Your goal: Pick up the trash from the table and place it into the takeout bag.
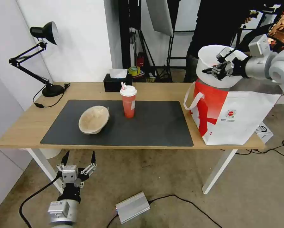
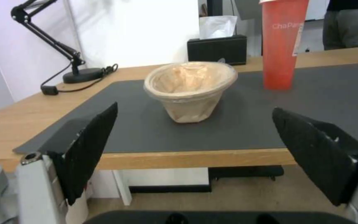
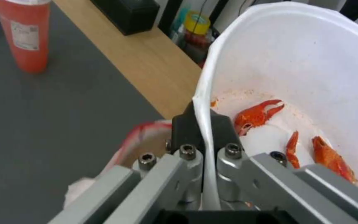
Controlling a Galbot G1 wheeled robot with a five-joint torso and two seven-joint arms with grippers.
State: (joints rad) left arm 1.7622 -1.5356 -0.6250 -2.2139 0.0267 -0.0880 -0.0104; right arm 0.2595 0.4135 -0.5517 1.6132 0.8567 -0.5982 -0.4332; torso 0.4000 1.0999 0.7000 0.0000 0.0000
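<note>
My right gripper (image 1: 215,70) pinches the rim of the white plastic bowl (image 1: 211,68), holding it over the takeout bag (image 1: 240,120). My left gripper (image 1: 78,158) waits spread wide in front of the table (image 1: 21,126) edge, facing the paper-pulp bowl (image 2: 189,88) and drink cup (image 1: 128,101).

Even, soft indoor light fills the room, leaving pale walls near white and only faint shadows on the mat (image 1: 123,123) beneath the cup (image 1: 128,101) and the pulp bowl (image 1: 94,119). The desk lamp (image 1: 44,31) appears unlit. The head view bows straight lines toward its edges. In the left wrist view the near fingers (image 2: 92,146) are soft; in the right wrist view the white bowl (image 3: 311,68) glares brightly.
</note>
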